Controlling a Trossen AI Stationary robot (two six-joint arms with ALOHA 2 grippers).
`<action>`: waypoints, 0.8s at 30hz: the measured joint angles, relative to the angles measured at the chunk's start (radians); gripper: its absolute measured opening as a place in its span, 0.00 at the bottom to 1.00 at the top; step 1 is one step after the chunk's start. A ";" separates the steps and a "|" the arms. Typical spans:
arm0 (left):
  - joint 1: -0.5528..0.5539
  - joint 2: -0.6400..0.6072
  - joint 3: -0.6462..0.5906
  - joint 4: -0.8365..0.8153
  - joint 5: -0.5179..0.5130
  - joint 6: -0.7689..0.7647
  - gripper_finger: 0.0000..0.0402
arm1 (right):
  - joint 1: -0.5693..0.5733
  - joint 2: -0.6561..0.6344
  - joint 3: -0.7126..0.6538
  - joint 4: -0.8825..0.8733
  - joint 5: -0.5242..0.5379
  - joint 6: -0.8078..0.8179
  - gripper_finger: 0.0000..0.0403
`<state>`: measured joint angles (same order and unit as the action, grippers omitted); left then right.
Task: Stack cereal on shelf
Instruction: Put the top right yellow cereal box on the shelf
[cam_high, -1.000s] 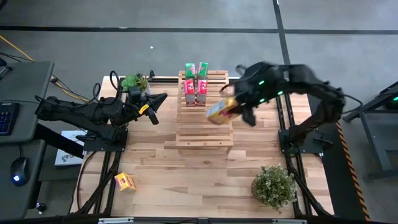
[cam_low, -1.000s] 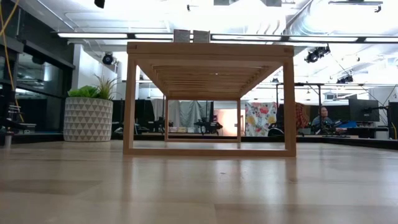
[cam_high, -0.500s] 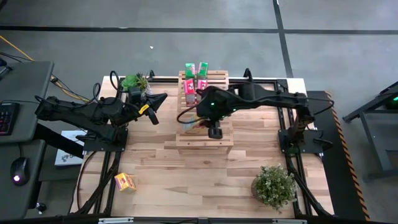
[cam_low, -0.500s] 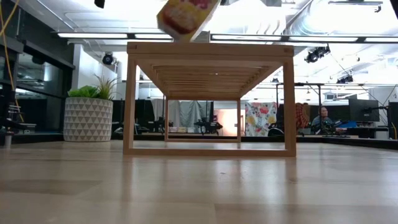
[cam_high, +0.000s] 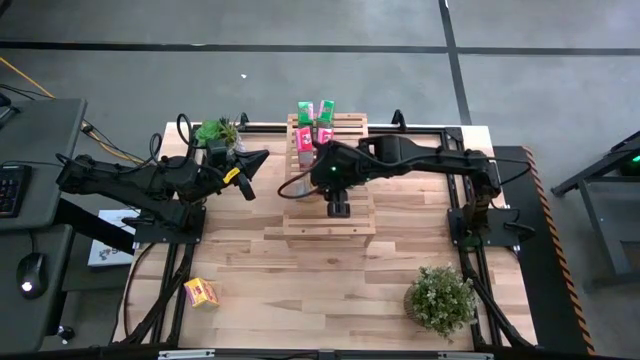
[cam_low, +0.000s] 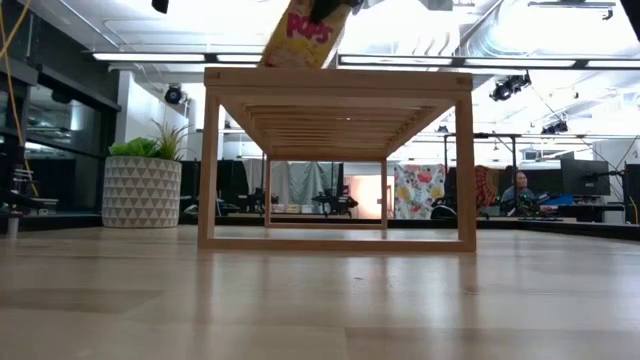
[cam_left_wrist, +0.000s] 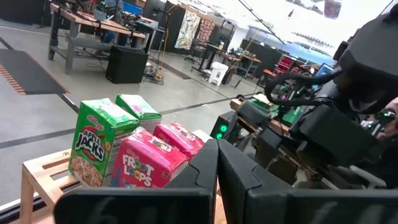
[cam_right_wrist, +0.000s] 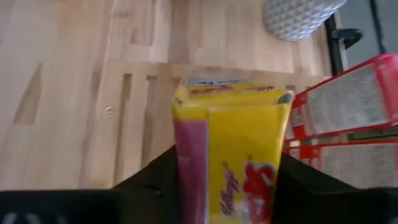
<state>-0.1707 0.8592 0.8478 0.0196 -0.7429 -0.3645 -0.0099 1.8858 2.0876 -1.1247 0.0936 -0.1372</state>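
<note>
The yellow cereal box (cam_right_wrist: 231, 149) is between the fingers of the right gripper (cam_high: 337, 205), which grips it by its sides. It hangs tilted over the top of the wooden shelf (cam_high: 352, 226), just beside the red boxes (cam_right_wrist: 348, 99) that already stand there. In the low view this yellow box (cam_low: 303, 32) leans above the shelf's front edge. Two green boxes (cam_left_wrist: 93, 143) and two red ones stand together at the far end of the shelf. Another yellow box (cam_high: 201, 292) lies on the table, well apart, near the front left corner.

The left gripper (cam_high: 243, 176) waits with closed fingers beside the shelf and holds nothing.

The risk, I think, is the tilt: if the fingers open while the box leans, it can fall flat, slip through the slats or knock over a red box.

The table (cam_high: 300, 280) is light wood with two potted plants (cam_high: 440, 298). Behind it is a large workshop with bright ceiling lamps, desks and a person sitting far away.
</note>
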 joint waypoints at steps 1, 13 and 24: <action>0.000 0.000 0.000 0.000 0.000 0.000 0.00 | -0.002 0.000 0.000 0.012 0.010 -0.001 0.44; 0.000 0.000 0.000 0.000 0.000 0.000 0.00 | -0.010 0.000 0.000 0.156 -0.033 -0.002 0.61; 0.000 0.000 0.000 -0.006 0.000 0.018 0.00 | -0.045 -0.104 0.001 0.195 -0.105 -0.019 0.62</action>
<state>-0.1711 0.8589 0.8478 0.0139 -0.7431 -0.3462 -0.0546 1.7814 2.0884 -0.9301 -0.0110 -0.1559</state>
